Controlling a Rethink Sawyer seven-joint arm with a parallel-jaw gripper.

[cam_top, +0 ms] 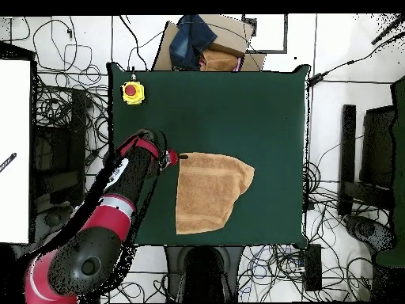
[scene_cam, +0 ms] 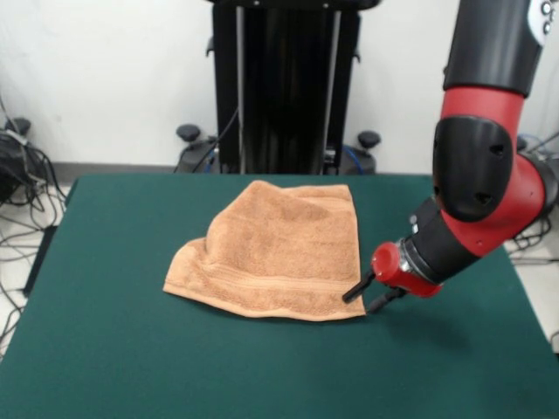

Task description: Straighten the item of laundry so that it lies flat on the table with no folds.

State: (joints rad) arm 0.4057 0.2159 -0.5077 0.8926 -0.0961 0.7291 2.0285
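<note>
Peach-orange terry-cloth towel point(scene_cam: 275, 253), roughly square and fluffy, lies near the centre of the dark green felt-topped table point(scene_cam: 105, 349) in the front view. One corner region is folded: the edge toward 9 o'clock is cut on a slant, and a doubled layer shows along the hem with its woven band. The red and black gripper point(scene_cam: 367, 295) sits at the towel's 4 o'clock corner, its two dark fingers point(scene_cam: 356, 290) slightly spread and low at the cloth's edge; they do not pinch fabric yet.

Risks, as judged: a pull from this corner could drag the whole towel across the felt instead of opening the fold, since nothing anchors the far side. A shallow grasp on thick pile may slip off, and fingers driven too low may snag the felt.

Obstacles: the table around the towel holds nothing in this view. A black pedestal point(scene_cam: 284, 87) stands at 12 o'clock beyond the table, and loose cables point(scene_cam: 22, 188) lie on the floor at 9 o'clock, off the work surface.

Overhead view: the towel point(cam_top: 207, 192) lies below the table's centre, its 2 o'clock corner cut on a slant where the fold sits. The gripper point(cam_top: 179, 158) meets the corner at 10 o'clock. A yellow box with a red button point(cam_top: 132, 93) rests on the table at 10 o'clock, well apart from the towel; a sweep toward it is the one collision to watch. A cardboard box with dark cloth point(cam_top: 207, 43) sits beyond the 12 o'clock edge.
</note>
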